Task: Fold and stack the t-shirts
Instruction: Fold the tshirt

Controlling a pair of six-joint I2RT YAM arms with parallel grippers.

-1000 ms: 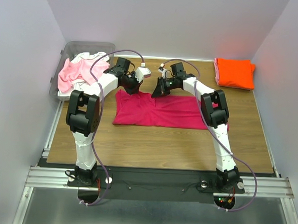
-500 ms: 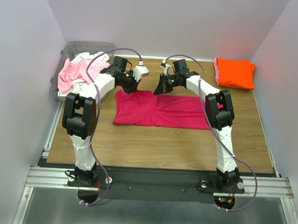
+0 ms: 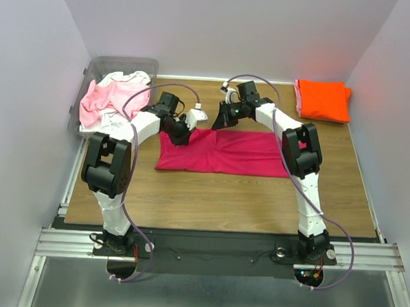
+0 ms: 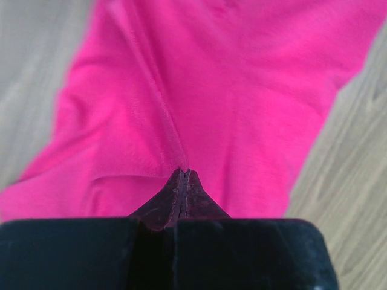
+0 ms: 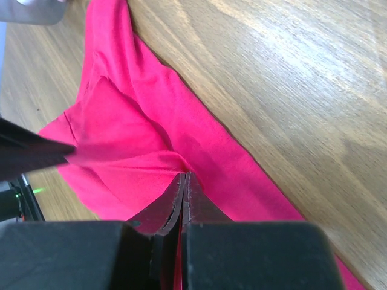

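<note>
**A:** ok, what are we looking at here, surface and room first?

**B:** We've got a wood-grain table boxed in by plain pale walls on the left, far and right sides. A metal rail runs along the near edge, where both arms are bolted. In the far-left corner we see a clear plastic bin with a pale pink t-shirt and a white t-shirt heaped in it and spilling over the rim. In the far-right corner an orange t-shirt lies folded flat on the wood.

**A:** and the one we're actually working on?

**B:** The magenta t-shirt lies spread across the middle of the table, long side running left to right. Both arms reach over to its far edge, toward the left end.

**A:** grippers?

**B:** The left gripper is clamped tight, and we see a thin ridge of magenta fabric pinched right at its tips. The right gripper is clenched too, with a fold of the same shirt's far edge bunched up between its fingers. The two sit near each other, left one on the left. In the right wrist view a dark finger of the left one touches the same flap of cloth.
</note>
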